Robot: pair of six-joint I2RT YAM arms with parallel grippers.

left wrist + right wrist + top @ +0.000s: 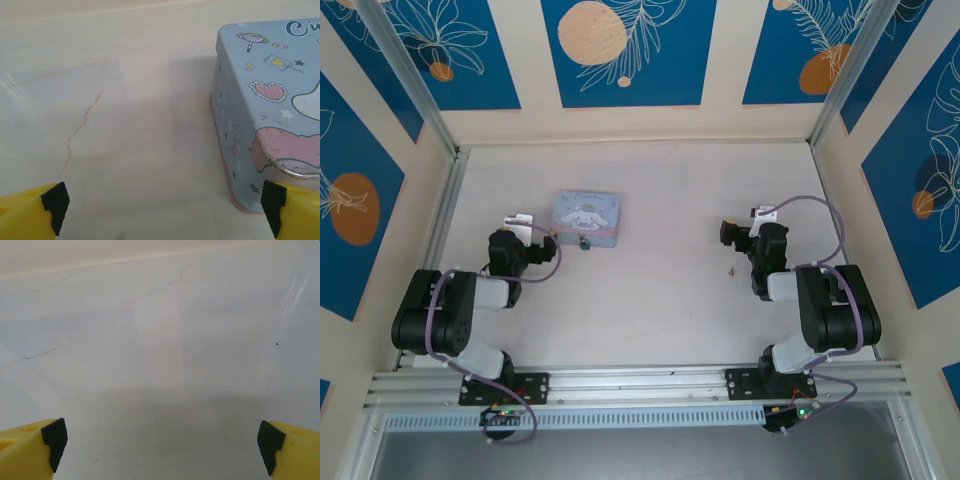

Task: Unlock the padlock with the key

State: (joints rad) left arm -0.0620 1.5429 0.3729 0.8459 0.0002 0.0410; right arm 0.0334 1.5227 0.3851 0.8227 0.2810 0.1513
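The tiny teal padlock [583, 242] sits against the front edge of the pale blue cartoon tin [586, 214]. The small silvery key [731, 270] lies flat on the table, just left of the right arm. My left gripper [525, 230] rests low beside the tin's left side. Its yellow fingers [30, 210] are spread wide, so the left gripper [165, 212] is open over bare table, with the tin [270, 110] at its right fingertip. My right gripper [748, 228] stands beyond the key. In its wrist view the right gripper [160, 447] is open with nothing between its fingers.
The pale marbled table [660, 300] is walled by cream and blue patterned panels [620, 50]. Metal rails run along the left side [442, 215] and near edge [640, 380]. A thin silvery arc [295, 173] shows at the tin's lid; I cannot tell what it is.
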